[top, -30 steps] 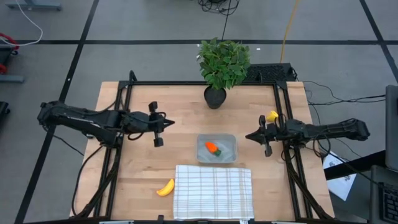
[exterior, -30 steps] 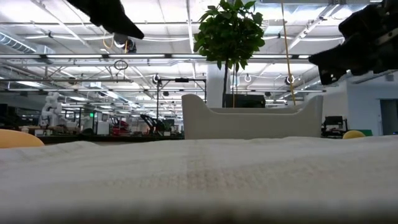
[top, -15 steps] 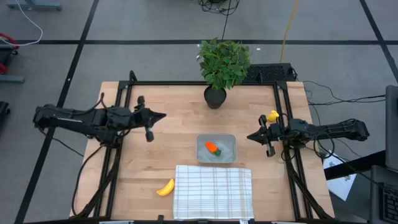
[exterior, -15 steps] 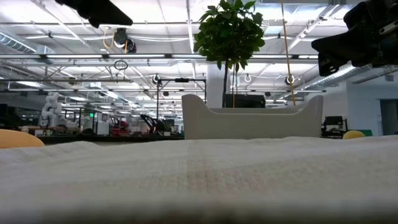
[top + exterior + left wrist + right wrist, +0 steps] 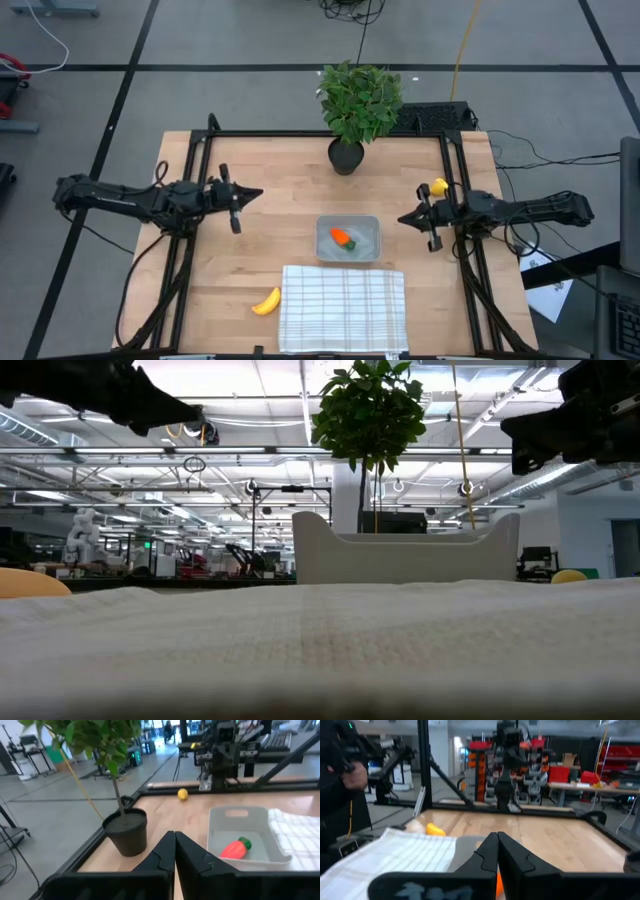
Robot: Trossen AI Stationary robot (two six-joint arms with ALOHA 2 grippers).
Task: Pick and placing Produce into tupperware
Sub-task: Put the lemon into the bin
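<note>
One of three done: carrot (image 5: 343, 238) lying in the tupperware (image 5: 348, 239) mid-desk, banana (image 5: 266, 303) beside the checked cloth (image 5: 342, 308), round yellow fruit (image 5: 438, 186) near the right pincer (image 5: 403, 218), both it and left pincer (image 5: 257, 190) closed, empty.

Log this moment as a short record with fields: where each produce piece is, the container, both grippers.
container: shallow translucent plastic tupperware, mid-table, just beyond the white checked cloth
orange carrot with green top: inside the tupperware
curved yellow banana: on the wooden table, beside the cloth's left edge
small round yellow fruit: near the table's right edge, close by the right arm
left gripper: shut, empty, above the table's left half
right gripper: shut, empty, right of the tupperware
</note>
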